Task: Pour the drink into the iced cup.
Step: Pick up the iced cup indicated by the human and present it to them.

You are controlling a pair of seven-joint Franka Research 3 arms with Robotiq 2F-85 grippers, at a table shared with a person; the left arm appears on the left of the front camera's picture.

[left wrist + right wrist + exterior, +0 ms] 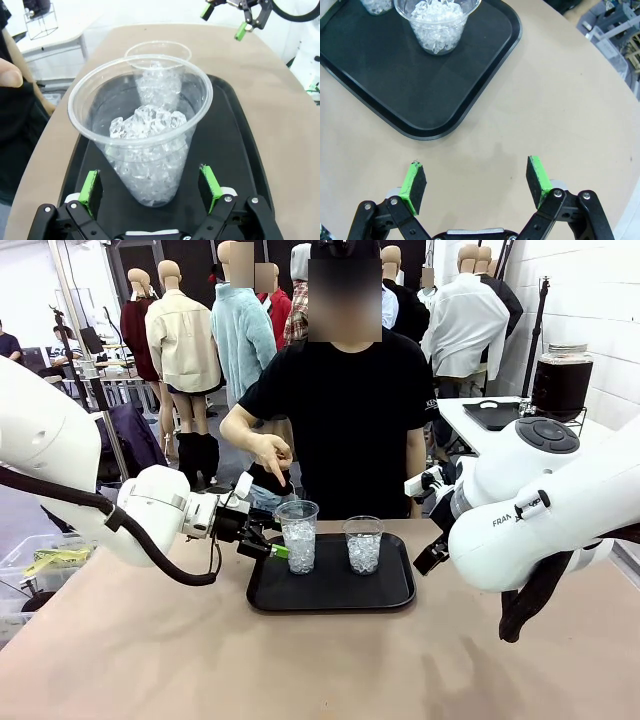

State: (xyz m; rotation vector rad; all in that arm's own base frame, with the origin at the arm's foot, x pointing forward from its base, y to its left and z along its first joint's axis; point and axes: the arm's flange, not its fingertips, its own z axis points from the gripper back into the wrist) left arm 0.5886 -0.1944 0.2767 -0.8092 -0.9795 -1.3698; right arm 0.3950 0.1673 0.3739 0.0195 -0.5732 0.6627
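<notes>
One person's hand (270,452) points beside the iced cup (299,535) on a black tray (330,597). My left gripper (150,187), spread, straddles that cup; right gripper (476,182) gapes too.

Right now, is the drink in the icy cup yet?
Not yet. Done: the taller cup and the shorter cup hold ice on the tray. In hand: the left pincer stands open around the taller cup. Left: the drink is in its jar on a far table; the right pincer is open and empty.
</notes>
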